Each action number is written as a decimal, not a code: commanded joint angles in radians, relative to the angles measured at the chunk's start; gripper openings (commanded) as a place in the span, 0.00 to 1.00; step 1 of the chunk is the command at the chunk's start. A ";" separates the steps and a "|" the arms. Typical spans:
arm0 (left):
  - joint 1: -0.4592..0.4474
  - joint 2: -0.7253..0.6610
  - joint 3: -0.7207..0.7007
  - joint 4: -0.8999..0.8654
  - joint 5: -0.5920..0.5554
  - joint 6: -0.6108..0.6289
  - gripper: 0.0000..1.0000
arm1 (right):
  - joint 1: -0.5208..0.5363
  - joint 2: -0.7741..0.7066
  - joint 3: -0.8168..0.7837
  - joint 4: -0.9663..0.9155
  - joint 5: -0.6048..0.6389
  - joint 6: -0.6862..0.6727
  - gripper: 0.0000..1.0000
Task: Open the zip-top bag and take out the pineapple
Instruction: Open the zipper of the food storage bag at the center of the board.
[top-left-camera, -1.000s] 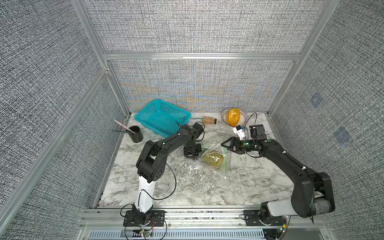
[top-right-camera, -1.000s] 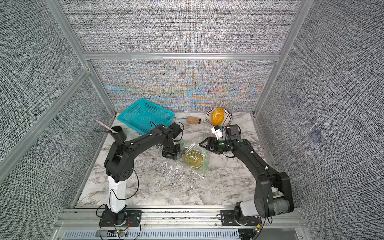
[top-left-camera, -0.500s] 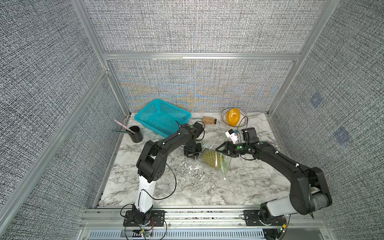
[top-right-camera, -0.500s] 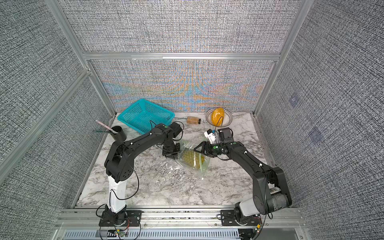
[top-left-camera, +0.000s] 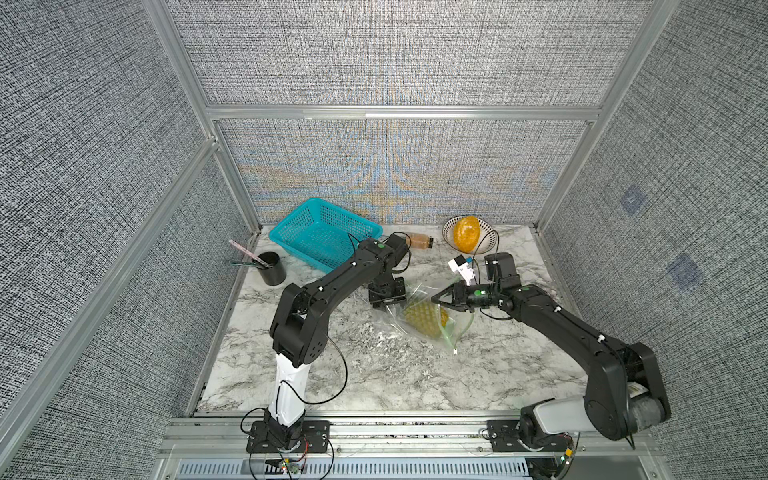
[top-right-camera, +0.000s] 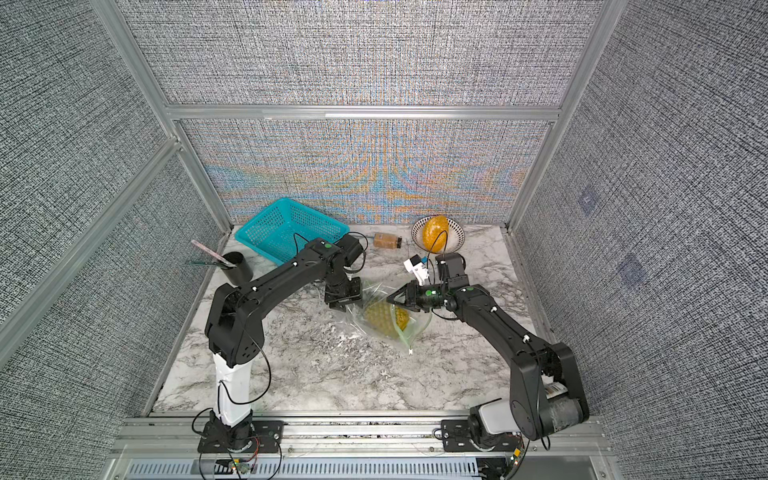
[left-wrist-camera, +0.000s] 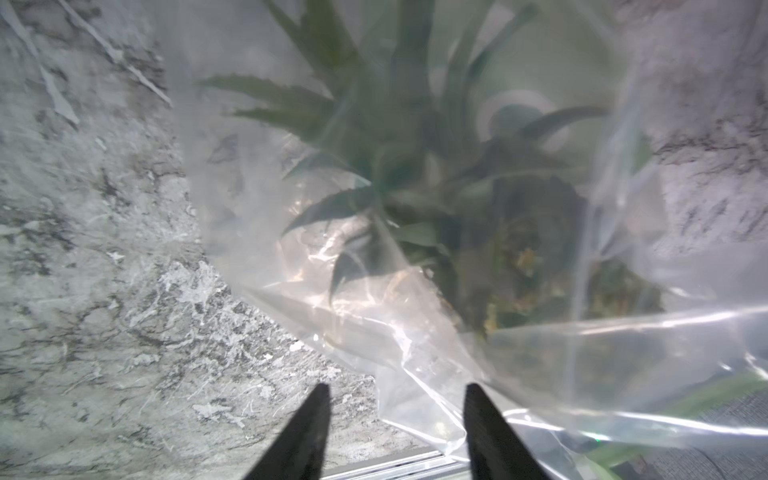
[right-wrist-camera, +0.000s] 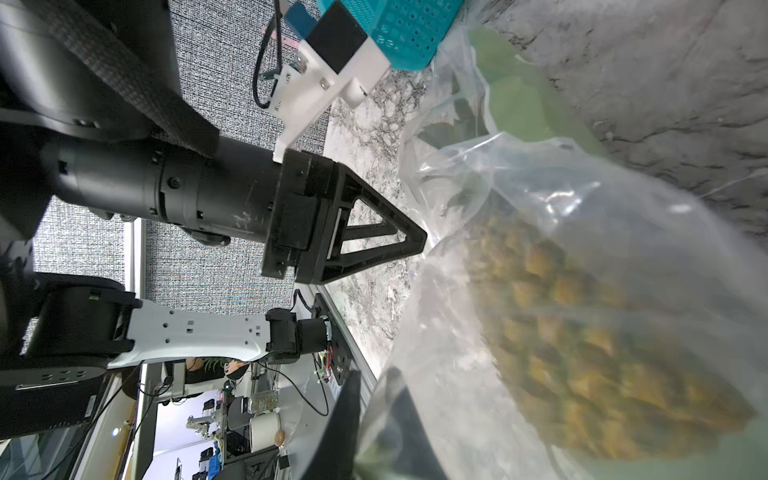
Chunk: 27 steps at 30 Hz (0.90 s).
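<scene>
And the right claw (right-wrist-camera: 372, 376) is pinched on the zip-top bag (right-wrist-camera: 457, 332), left claw (left-wrist-camera: 395, 388) apart (a bag corner between its tips). I'd close there, then peel slowly off the pineapple (top-left-camera: 422, 320).

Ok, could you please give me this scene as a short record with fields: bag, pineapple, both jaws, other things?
bag: zip-top bag, crumpled, lying on the marble table
pineapple: pineapple inside the bag, on its side
left jaws: open at the leaf-crown end, a film edge between them
right jaws: shut on the bag's film
others: teal basket, black cup, small jar, bowl holding an orange fruit, all toward the back
</scene>
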 joint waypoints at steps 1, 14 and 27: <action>0.001 -0.015 0.039 -0.064 0.005 0.006 0.67 | 0.008 -0.018 0.005 0.027 -0.045 0.023 0.15; 0.004 0.003 0.138 -0.023 0.087 -0.088 0.76 | 0.014 -0.081 -0.035 0.015 -0.077 0.001 0.26; 0.004 0.018 0.135 -0.013 0.090 -0.096 0.83 | 0.011 -0.222 -0.036 -0.299 0.070 -0.178 0.69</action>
